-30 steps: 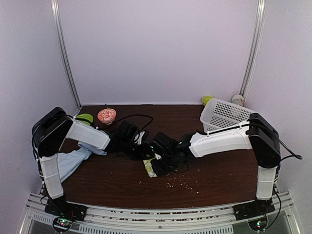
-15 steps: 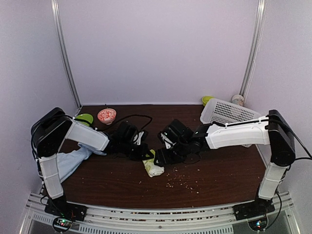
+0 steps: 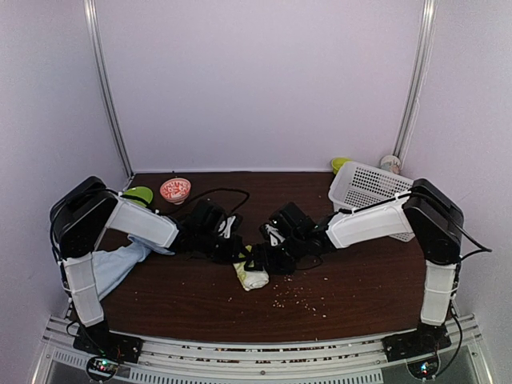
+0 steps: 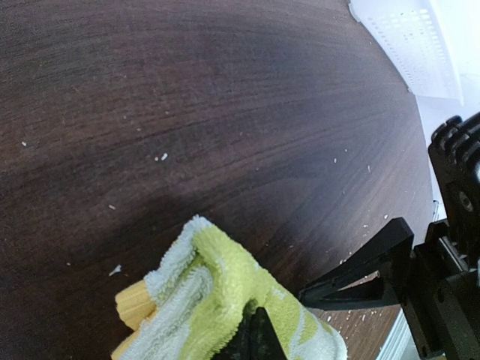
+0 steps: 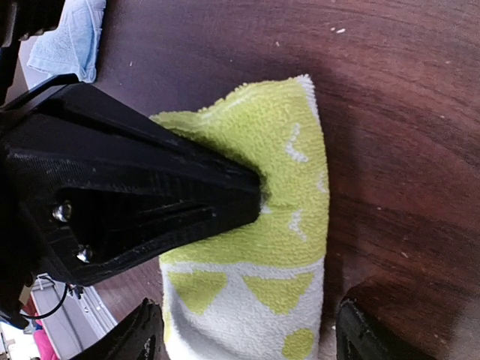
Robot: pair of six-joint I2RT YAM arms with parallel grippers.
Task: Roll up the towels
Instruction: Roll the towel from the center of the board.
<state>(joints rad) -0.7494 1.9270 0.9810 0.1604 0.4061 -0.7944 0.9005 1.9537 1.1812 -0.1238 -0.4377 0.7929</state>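
The lime-green and cream towel [image 3: 250,274] lies bunched into a short roll at the table's middle, also seen close up in the left wrist view [image 4: 214,296] and the right wrist view [image 5: 262,247]. My left gripper [image 3: 238,253] is shut, its tips [image 4: 255,339] dug into a fold of this towel; I see no cloth between them. My right gripper [image 3: 261,261] is open, its fingertips [image 5: 144,331] standing either side of the roll's cream end without touching it. The pale blue towel [image 3: 118,264] lies crumpled at the left edge under the left arm, and a corner of this blue towel [image 5: 71,41] also shows in the right wrist view.
A white basket [image 3: 372,192] stands at the back right, with a small green object [image 3: 340,163] and a white cup [image 3: 390,163] behind it. A red-patterned bowl [image 3: 175,190] and a green bowl [image 3: 140,194] sit back left. Crumbs [image 3: 296,298] dot the front.
My right gripper has opened and let go of the green towel, pulled back to the right, then returned beside it. The roll now lies partly uncovered. The left arm has not moved.
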